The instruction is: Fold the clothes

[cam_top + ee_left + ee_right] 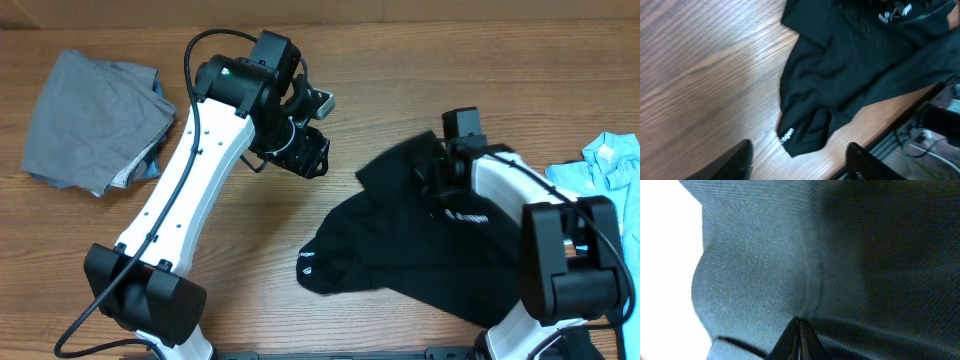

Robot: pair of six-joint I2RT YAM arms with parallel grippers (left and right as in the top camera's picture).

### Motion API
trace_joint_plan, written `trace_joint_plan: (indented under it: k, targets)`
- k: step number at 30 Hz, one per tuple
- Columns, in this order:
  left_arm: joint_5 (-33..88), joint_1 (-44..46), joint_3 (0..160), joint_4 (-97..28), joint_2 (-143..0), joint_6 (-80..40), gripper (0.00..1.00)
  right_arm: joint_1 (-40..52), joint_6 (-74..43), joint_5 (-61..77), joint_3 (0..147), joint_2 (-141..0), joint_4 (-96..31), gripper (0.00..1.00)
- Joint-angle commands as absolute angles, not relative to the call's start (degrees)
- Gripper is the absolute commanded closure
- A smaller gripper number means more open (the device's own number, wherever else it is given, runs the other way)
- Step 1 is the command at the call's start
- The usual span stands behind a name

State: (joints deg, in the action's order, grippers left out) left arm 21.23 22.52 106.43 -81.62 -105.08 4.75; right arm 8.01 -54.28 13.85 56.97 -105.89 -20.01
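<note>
A large black shirt [400, 240] with tiny white lettering lies crumpled on the wooden table at centre right. My right gripper [432, 172] is shut on its upper edge; in the right wrist view the closed fingertips [799, 330] pinch dark cloth [790, 255] that fills the frame. My left gripper [305, 150] is open and empty, above the table to the upper left of the shirt. In the left wrist view the shirt [850, 65] and a sleeve with white lettering [787, 136] lie ahead of the open fingers [797, 165].
A folded grey garment [95, 120] lies at the far left of the table. A light-blue garment [605, 165] lies at the right edge. The table's front edge with a black rail and cables [920, 135] shows in the left wrist view.
</note>
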Motion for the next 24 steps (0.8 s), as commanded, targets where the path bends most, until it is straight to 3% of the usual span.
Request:
trace_joint_plan:
  k: [1, 5, 8, 14, 16, 18, 24]
  targets:
    - [18.4, 22.4, 106.5, -81.6, -105.6, 6.0, 0.3, 12.8, -58.9, 19.5, 55.1, -108.0, -10.7, 0.96]
    - [18.2, 22.4, 106.5, -81.6, -105.6, 5.8, 0.2, 15.5, -55.5, 19.6, 56.2, -107.7, -4.4, 0.96]
    - [19.3, 22.9, 106.4, -80.5, -105.7, 5.8, 0.22, 13.5, -50.3, 20.9, 58.3, -106.1, -7.3, 0.96]
    - [21.0, 27.5, 101.8, -68.9, -106.1, 6.3, 0.59, 3.9, -41.9, 22.6, 64.2, -96.0, -22.0, 0.96]
    - [21.0, 29.6, 100.4, -65.5, -107.0, 6.6, 0.8, 0.1, -41.5, 22.6, 65.7, -91.2, -27.3, 0.96]
    - [21.0, 31.6, 99.4, -62.4, -108.6, 7.6, 0.94, -3.6, -41.5, 22.7, 66.7, -86.5, -31.6, 0.96]
    - [19.9, 36.3, 99.2, -55.6, -117.7, 11.6, 0.96, -10.5, -36.4, 23.7, 67.4, -72.0, -41.0, 0.96]
